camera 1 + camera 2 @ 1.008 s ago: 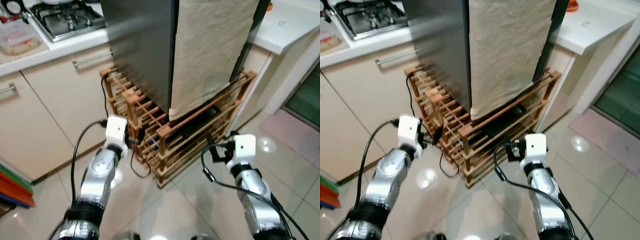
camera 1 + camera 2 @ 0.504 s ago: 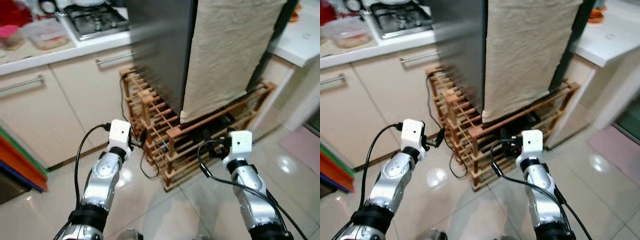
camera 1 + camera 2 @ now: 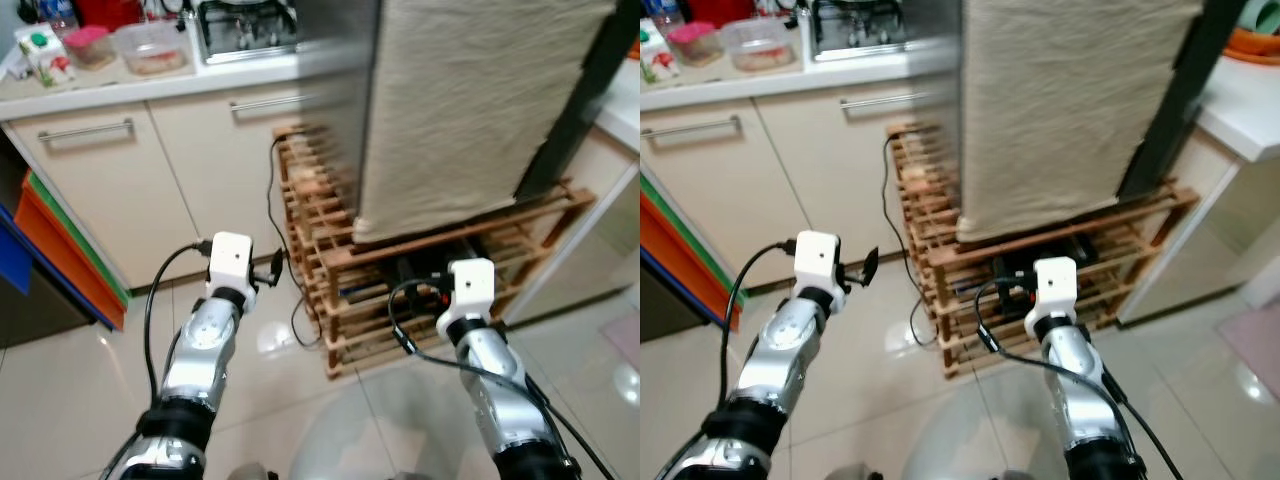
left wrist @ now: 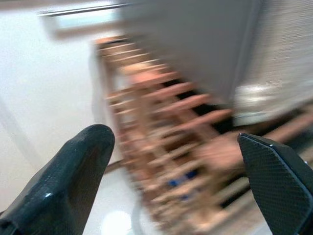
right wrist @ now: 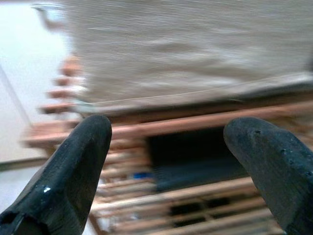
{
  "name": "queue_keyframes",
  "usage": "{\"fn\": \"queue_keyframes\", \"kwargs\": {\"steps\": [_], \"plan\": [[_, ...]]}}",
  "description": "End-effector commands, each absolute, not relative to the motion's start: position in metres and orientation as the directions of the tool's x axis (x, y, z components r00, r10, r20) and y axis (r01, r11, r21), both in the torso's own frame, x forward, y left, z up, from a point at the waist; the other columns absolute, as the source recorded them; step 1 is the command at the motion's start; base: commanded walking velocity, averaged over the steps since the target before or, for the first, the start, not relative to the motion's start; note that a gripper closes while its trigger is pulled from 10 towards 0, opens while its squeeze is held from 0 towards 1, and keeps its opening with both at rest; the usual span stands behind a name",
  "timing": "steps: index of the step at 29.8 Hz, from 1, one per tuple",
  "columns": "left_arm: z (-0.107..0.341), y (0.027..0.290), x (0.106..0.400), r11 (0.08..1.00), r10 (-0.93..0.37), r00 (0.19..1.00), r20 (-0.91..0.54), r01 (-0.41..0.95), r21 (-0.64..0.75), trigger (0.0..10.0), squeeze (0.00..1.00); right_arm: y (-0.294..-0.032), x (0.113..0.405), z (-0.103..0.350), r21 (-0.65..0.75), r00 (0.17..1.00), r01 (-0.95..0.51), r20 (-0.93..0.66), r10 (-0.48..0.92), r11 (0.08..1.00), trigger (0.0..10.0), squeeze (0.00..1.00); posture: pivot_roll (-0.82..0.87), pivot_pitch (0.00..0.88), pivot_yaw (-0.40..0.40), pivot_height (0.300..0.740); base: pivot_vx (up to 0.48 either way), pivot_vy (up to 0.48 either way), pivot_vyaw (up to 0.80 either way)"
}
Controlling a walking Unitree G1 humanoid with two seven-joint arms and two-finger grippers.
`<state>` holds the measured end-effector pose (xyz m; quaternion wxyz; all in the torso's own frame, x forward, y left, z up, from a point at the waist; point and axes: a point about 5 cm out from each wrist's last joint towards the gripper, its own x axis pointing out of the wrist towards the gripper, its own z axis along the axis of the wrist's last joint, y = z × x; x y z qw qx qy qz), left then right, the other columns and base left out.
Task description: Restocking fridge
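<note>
Since a second ago the camera has swung left, bringing more of the orange bins (image 3: 70,250) into sight. Left tool (image 4: 181,181) and right tool (image 5: 171,171) both gape wide, holding nothing. Ahead of them a wooden rack (image 3: 420,270) carries the fridge (image 3: 480,100), its front draped in beige cloth. A black cable (image 3: 285,240) hangs beside the left tool.

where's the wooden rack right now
The wooden rack stands on the floor straight ahead in the eye views, under the cloth-draped fridge and right of the cream cabinets, just beyond both grippers.
</note>
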<state>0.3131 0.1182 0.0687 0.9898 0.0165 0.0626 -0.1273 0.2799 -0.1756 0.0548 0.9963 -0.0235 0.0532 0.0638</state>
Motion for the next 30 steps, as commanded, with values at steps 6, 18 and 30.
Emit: {"fn": "queue_keyframes", "kwargs": {"steps": [6,18,30], "plan": [[0.086,0.125,0.321,0.978,-0.208,0.977,-0.050,0.207,-0.013,10.0,0.00,-0.166,0.281,0.056,-0.031,0.984,-0.152,-0.100,0.149,0.988,10.0,0.00,-0.05,0.021,0.028,0.740,0.399,0.000,0.00],[0.091,0.111,0.320,0.972,-0.237,0.971,-0.037,0.236,-0.007,10.0,0.00,-0.165,0.280,0.055,-0.031,0.983,-0.158,-0.098,0.154,0.987,10.0,0.00,-0.05,0.025,0.028,0.740,0.474,0.000,0.00],[0.086,0.111,0.321,0.974,-0.216,0.974,-0.068,0.219,0.049,10.0,0.00,-0.165,0.279,0.054,-0.037,0.983,-0.160,-0.099,0.156,0.986,10.0,0.00,-0.05,0.023,0.030,0.740,0.207,0.000,0.00]]}}
